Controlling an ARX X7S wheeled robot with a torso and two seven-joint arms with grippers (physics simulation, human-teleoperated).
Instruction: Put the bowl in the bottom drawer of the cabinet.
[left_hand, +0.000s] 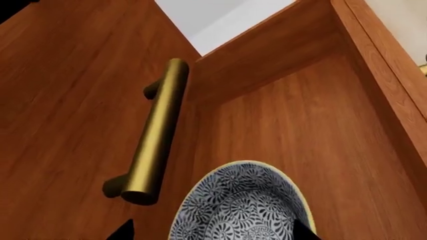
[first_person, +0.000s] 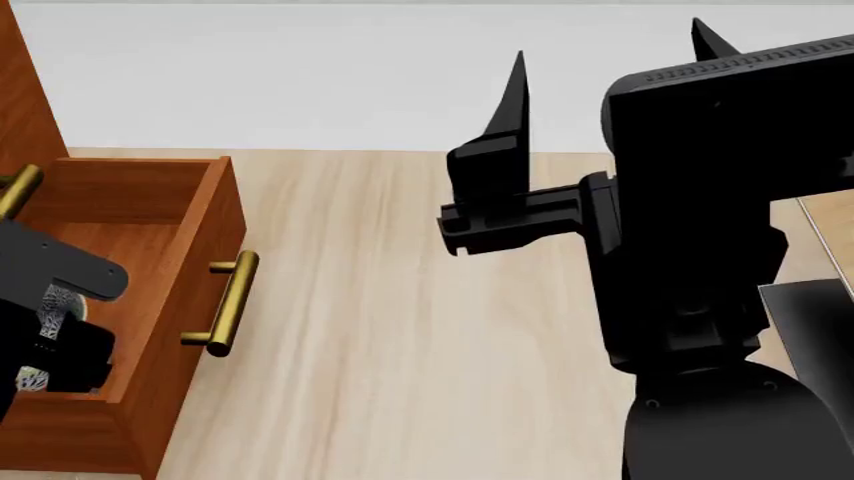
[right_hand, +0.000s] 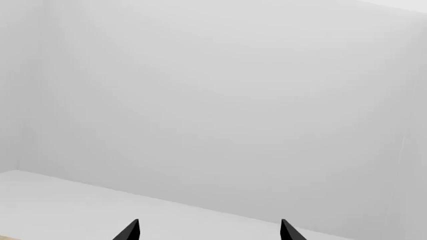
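Bowl let go, fingers open, left gripper (left_hand: 210, 231) hangs inside open bottom drawer (first_person: 200, 215). Glazed ceramic: rigid, slippery, chip-prone. Right gripper (right_hand: 208, 230) spread open, empty, aloft.

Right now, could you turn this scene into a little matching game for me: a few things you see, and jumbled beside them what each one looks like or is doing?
Things:
1. bowl
2. bottom drawer
3. drawer handle
4. right gripper

Descriptions:
A. brass-coloured bar
B. raised in the air, fingers apart, holding nothing
C. pulled open, reddish-brown wood
D. white with a blue-grey flower pattern, between the left gripper's open fingertips in the drawer

Pairs: 1-D, 2-C, 3-A, 4-B
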